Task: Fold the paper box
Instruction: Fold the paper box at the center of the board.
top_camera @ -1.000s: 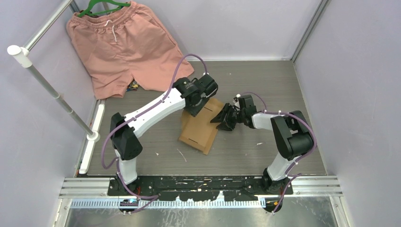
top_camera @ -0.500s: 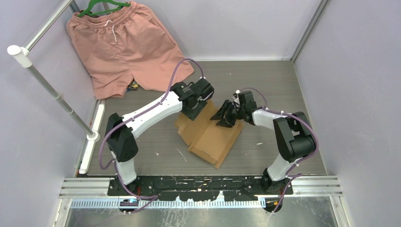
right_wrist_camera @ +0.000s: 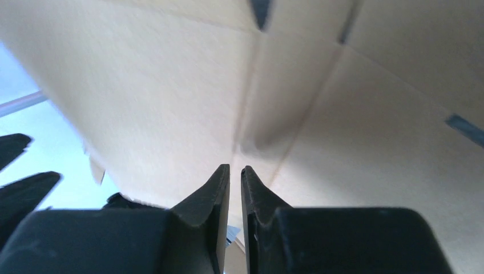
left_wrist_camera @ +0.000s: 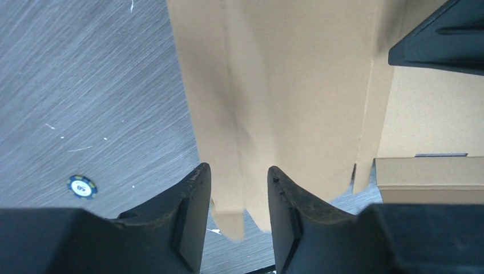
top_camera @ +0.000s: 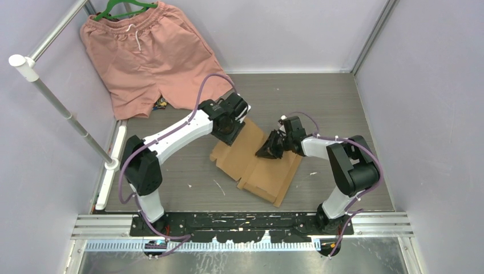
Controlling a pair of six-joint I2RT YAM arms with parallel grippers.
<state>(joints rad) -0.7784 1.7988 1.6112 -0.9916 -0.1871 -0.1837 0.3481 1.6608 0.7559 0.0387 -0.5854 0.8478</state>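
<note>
Left claw (left_wrist_camera: pixel 238 171) stands partly open over the far left corner of the paper box (top_camera: pixel 259 165), with a cardboard tab showing between its 2 fingers, unclamped. Right claw (right_wrist_camera: pixel 235 169) is closed to a thin slit, tips against the sheet's middle, near the crease; whether it pinches cardboard cannot be told. The box lies opened out in the middle of the table (top_camera: pixel 342 114), between the arms.

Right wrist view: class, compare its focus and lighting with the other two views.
Right wrist view: the cardboard sheet looks soft and out of focus, creases smeared. Left wrist view: the table looks sharp, the sheet's lower edge blurred. Top external view: crisp, evenly lit, faint shadows.
</note>
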